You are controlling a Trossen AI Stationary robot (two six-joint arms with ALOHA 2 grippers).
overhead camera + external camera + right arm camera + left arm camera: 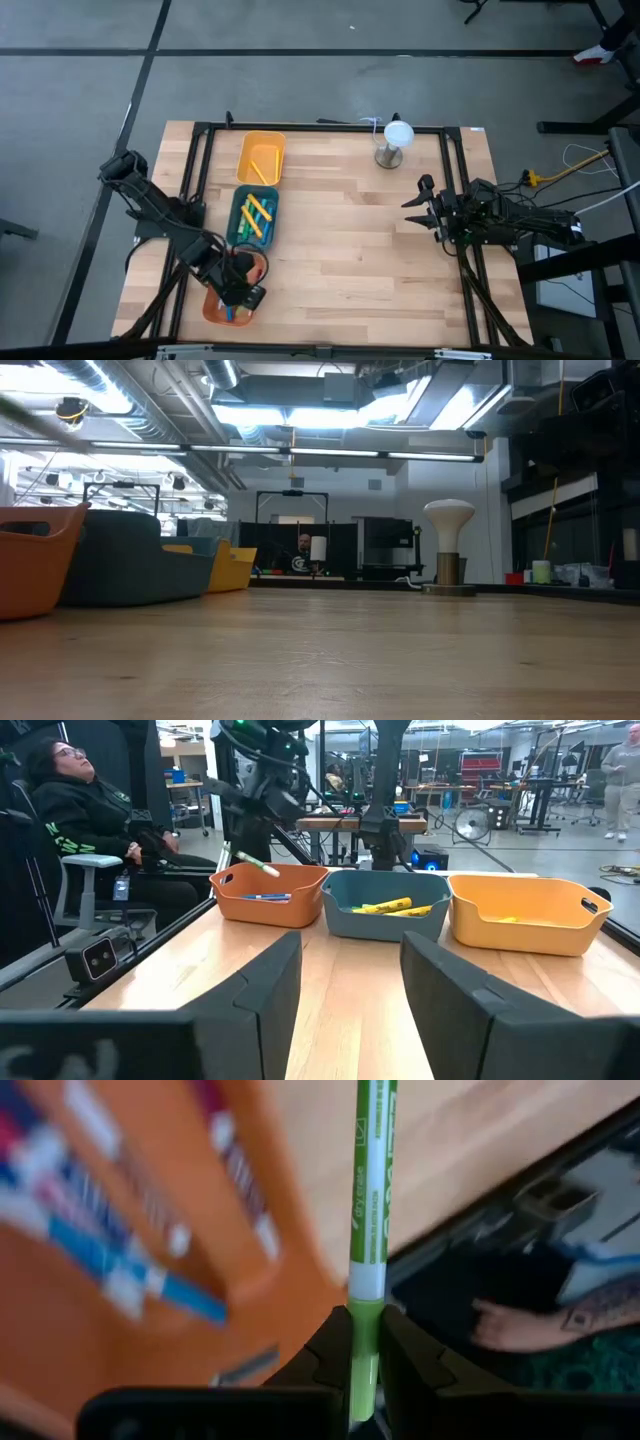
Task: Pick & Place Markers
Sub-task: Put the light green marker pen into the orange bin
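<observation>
Three trays stand in a row along the table's left side: yellow [261, 158] at the far end, teal [254, 215] with yellow markers [385, 906] in the middle, orange [215, 305] nearest, holding blue and red markers [120, 1270]. Above the orange tray my left gripper [243, 285] is shut on a green marker [370, 1200]; the marker also shows in the right wrist view [257, 866]. My right gripper [420, 205] waits open at the table's right side, holding nothing. My left gripper pinches the green marker by its plain green end [364, 1342] between the two fingers. The marker runs along the fingers and sticks out ahead of them. The fingers slant downward over the orange tray's edge [290, 1270], and the marker hangs clear of tray and table.
A white mushroom-shaped lamp [394, 142] stands at the table's far edge. A person sits just beyond the table's near edge, one hand [520, 1325] close to the frame. Bare wood [350, 250] lies between the trays and my right arm.
</observation>
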